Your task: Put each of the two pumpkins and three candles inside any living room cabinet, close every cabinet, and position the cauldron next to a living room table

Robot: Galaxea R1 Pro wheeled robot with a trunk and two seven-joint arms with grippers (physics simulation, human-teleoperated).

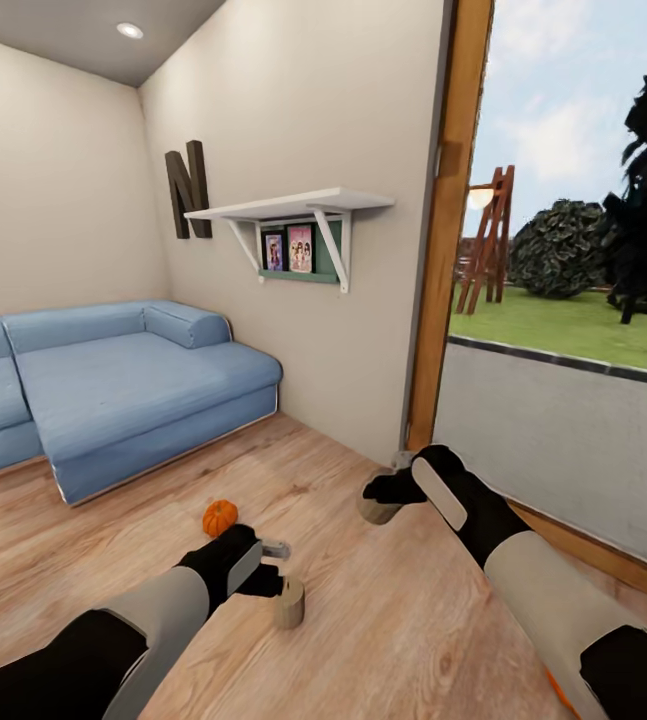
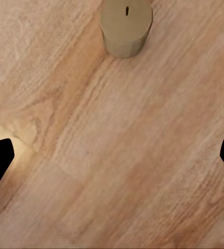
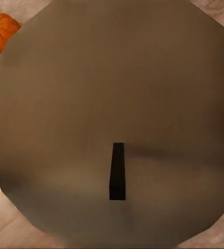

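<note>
Right gripper (image 1: 388,492) sits clamped on a candle (image 1: 375,508), lifted off the floor (image 1: 393,620); the right wrist view has the candle top and wick hard against the lens. Left gripper (image 1: 273,565) hangs over bare boards, fingers apart, with a second candle (image 1: 289,603) just beside it, upright on the floor. One pumpkin (image 1: 220,517) rests near, between grippers and sofa (image 1: 133,390). Judgement: candles look stiff, light and smooth-sided, so best pinched across the middle of the side; likely slippery if tilted. Pumpkin is ribbed and rigid, best taken across its belly. Room: open floor to the front and left; wall and glass door frame (image 1: 443,250) close on the right.
</note>
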